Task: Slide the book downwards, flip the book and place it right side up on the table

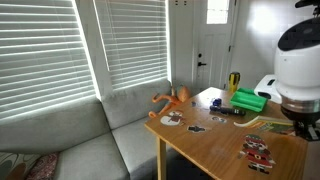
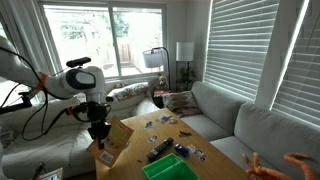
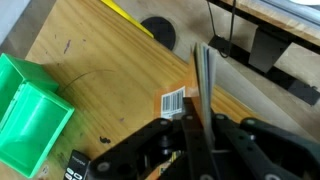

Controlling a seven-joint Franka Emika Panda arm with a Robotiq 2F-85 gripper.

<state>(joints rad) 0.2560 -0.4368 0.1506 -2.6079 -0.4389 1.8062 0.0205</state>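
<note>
The book (image 3: 203, 75) is held upright on edge between my fingers in the wrist view, with its thin grey page edge facing the camera. A barcode label (image 3: 175, 102) shows on its orange cover. My gripper (image 3: 195, 135) is shut on the book above the light-brown wooden table (image 3: 110, 60). In an exterior view the gripper (image 2: 100, 132) holds the tilted book (image 2: 116, 141) over the table's end (image 2: 135, 150). In an exterior view the arm (image 1: 298, 60) stands at the right of the table (image 1: 215, 145), and the book is hard to make out there.
A bright green ridged bin (image 3: 30, 115) sits on the table and shows in both exterior views (image 1: 248, 100) (image 2: 165, 168). Several small picture cards (image 1: 258, 150) and a black remote (image 2: 160, 150) lie on the table. A grey couch (image 1: 80, 140) flanks it.
</note>
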